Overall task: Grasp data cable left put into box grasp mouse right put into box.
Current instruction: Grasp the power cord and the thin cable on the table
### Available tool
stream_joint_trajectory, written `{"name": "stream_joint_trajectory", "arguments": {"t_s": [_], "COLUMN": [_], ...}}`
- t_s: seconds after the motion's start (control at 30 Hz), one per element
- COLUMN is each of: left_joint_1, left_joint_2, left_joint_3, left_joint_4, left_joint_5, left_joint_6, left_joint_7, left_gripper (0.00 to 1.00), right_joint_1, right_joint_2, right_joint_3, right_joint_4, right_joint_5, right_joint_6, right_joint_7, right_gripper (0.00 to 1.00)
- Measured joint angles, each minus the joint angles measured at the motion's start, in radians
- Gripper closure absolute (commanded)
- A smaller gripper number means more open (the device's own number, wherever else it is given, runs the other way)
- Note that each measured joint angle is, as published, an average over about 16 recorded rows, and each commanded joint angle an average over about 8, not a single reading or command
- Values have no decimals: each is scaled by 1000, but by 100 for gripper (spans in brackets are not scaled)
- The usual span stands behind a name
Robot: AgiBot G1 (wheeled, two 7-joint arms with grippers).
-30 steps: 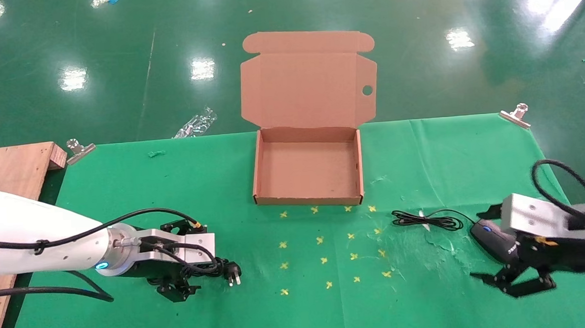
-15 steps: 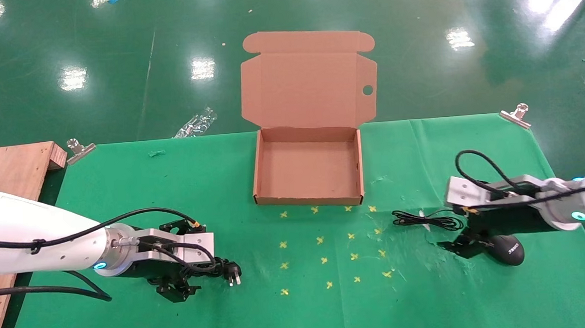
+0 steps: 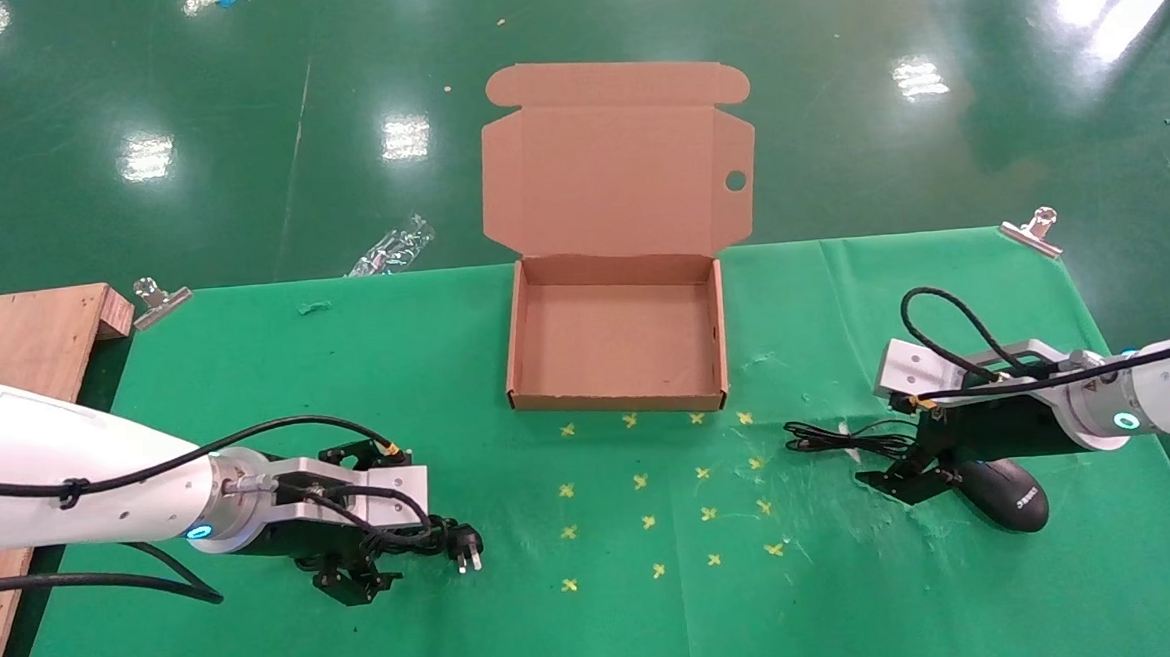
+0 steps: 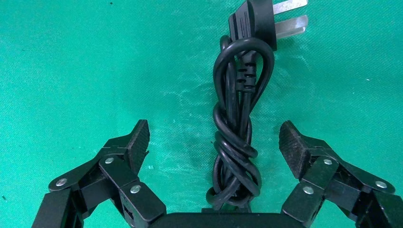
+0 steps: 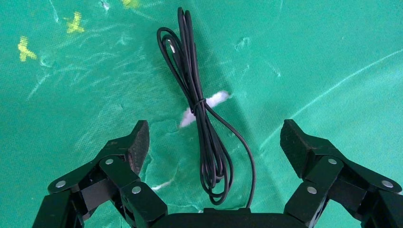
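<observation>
The data cable (image 4: 235, 142), a thick black coiled cord, lies on the green cloth between the open jaws of my left gripper (image 4: 214, 142), not touched by either finger. Its plug (image 3: 467, 553) with silver prongs points toward the near edge of the table. My left gripper (image 3: 395, 529) is low at the near left. My right gripper (image 3: 892, 450) is open over the mouse's thin black wire (image 5: 199, 114). The black mouse (image 3: 1004, 495) lies beside that gripper's wrist, on the near side, and is out of the right wrist view. The brown box (image 3: 710, 332) stands open and empty at the far middle.
The box's lid (image 3: 617, 172) stands upright behind it with a round hole. Yellow cross marks (image 3: 654, 495) dot the cloth between the grippers. A wooden board (image 3: 15, 343) lies at the left. Metal clips (image 3: 1030, 230) hold the cloth's far corners.
My right gripper has moved from the near right edge, by the mouse, leftward and farther away, to above the thin wire. The left arm has not moved.
</observation>
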State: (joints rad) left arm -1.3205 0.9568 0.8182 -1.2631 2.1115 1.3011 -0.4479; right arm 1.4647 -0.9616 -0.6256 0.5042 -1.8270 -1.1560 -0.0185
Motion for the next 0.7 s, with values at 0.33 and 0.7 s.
{"name": "stream_joint_trajectory", "arguments": {"t_s": [0.33,0.7], "left_joint_1": [0,0], "left_joint_2": [-1,-1], "left_joint_3": [-1,-1], "left_joint_4": [-1,-1], "left_joint_5": [-1,-2], "left_joint_6": [1,1], "left_joint_7": [0,0], "left_gripper": [100,100], "right_joint_1": [-7,-11], "right_joint_2": [10,16], "right_joint_3": [1,1], "right_joint_4": [28,44], "right_joint_5": [2,3], "right_joint_6": [-5,-8], "right_joint_7": [9,14], "right_gripper": [100,100]}}
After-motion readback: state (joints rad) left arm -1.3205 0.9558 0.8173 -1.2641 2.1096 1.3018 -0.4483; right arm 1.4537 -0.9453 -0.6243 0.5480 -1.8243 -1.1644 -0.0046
